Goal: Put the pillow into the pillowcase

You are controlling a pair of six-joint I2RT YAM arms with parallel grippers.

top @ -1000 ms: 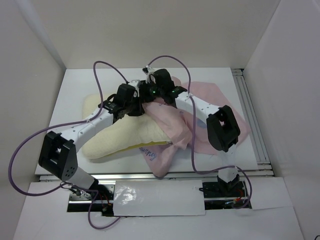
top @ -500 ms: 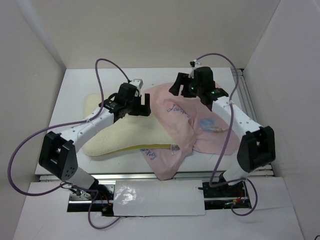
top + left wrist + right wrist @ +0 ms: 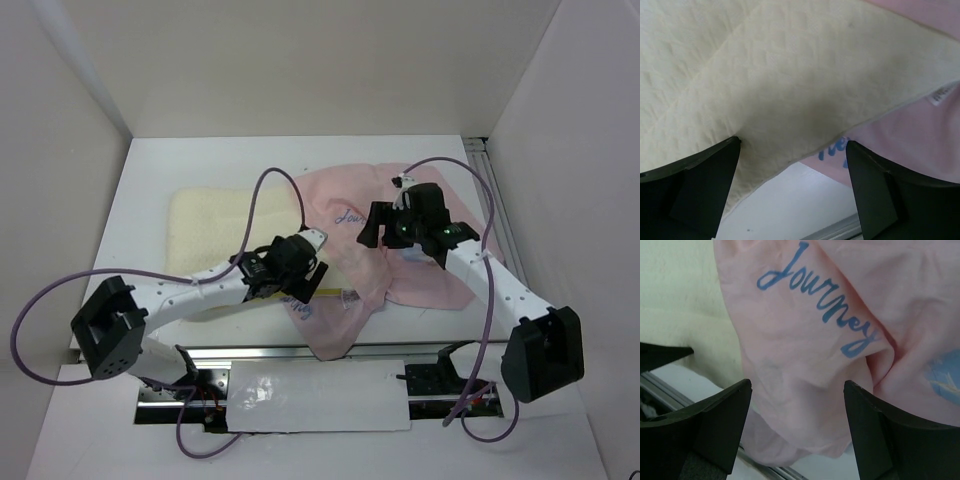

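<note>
Hovering my left gripper (image 3: 297, 280), jaws apart and empty, at the pillow's (image 3: 215, 225) 5 o'clock corner, likely to grab it; my right gripper (image 3: 380, 225), also apart, is over the pillowcase (image 3: 345, 190), which drapes the pillow's 3 o'clock end.

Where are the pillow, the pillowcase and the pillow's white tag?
pillow (image 3: 215, 225), top external view, on its bare far-left part.
pillowcase (image 3: 800, 360), right wrist view, on its pink surface.
white tag (image 3: 942, 94), left wrist view, on the tag's middle, at the pillow's edge.
</note>
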